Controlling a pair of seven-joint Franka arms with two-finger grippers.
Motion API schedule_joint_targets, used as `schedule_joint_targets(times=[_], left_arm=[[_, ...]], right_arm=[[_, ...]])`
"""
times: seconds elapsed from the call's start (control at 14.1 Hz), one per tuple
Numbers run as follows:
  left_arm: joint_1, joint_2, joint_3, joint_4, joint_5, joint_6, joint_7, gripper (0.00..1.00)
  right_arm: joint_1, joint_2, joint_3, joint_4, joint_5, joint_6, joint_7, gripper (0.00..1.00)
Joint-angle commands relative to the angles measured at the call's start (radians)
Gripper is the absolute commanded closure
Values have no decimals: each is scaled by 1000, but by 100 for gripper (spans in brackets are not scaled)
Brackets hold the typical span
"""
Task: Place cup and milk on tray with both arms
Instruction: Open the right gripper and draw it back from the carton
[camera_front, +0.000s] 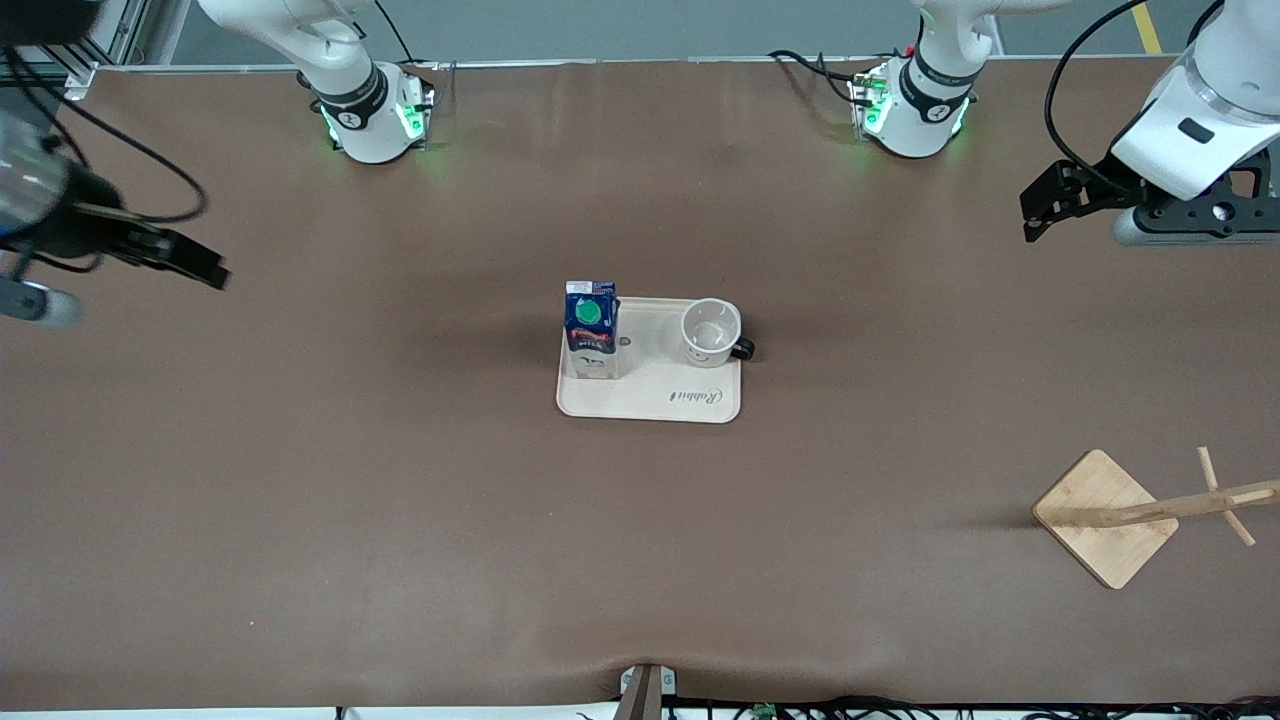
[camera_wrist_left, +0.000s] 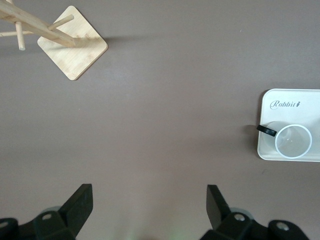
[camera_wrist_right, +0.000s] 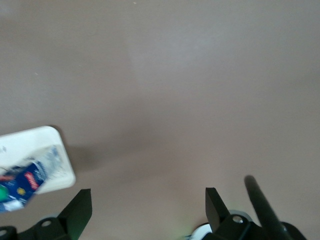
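Observation:
The cream-beige tray (camera_front: 650, 392) lies at the middle of the table. On it the dark blue milk carton (camera_front: 591, 330) with its green cap stands upright at the end toward the right arm. The white cup (camera_front: 711, 332) stands upright on the tray's end toward the left arm, its black handle pointing off the rim. Both arms are drawn back, away from the tray. My left gripper (camera_front: 1040, 212) hangs open over bare table at the left arm's end; the left wrist view shows the cup (camera_wrist_left: 293, 141) on the tray (camera_wrist_left: 290, 107). My right gripper (camera_front: 200, 265) hangs open over bare table at the right arm's end, with the milk (camera_wrist_right: 22, 184) in its wrist view.
A wooden stand with a square base (camera_front: 1105, 517) and a pegged pole (camera_front: 1200, 503) stands near the front camera at the left arm's end. Cables run along the table's front edge (camera_front: 800, 708). The two arm bases (camera_front: 375, 120) (camera_front: 915, 110) stand along the edge farthest from the front camera.

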Motion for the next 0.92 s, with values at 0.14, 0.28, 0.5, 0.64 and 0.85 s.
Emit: schedule_joint_targets(times=[0.14,0.28,0.5,0.64,0.85], left_arm=[[7,-43,-6,-39,19,9,0,0],[7,-43,-4,-34,19,6,2,0],[10,-38,5,-16,4,0,8,0],[13,-27,8,16,3,-17,3,0],[27,-7,12,38,0,-37,2,0]], right_arm=[[-179,-64,18,-108,-13,32,-173,0],[-179,-95,19,-128,-22,29,-211,0],[-196,-89,18,-161,-25,48,-303,0],[-181,-95,27,-159,-28,78,-303,0],[-148,-143,24,-174,-33,90,-308,0]])
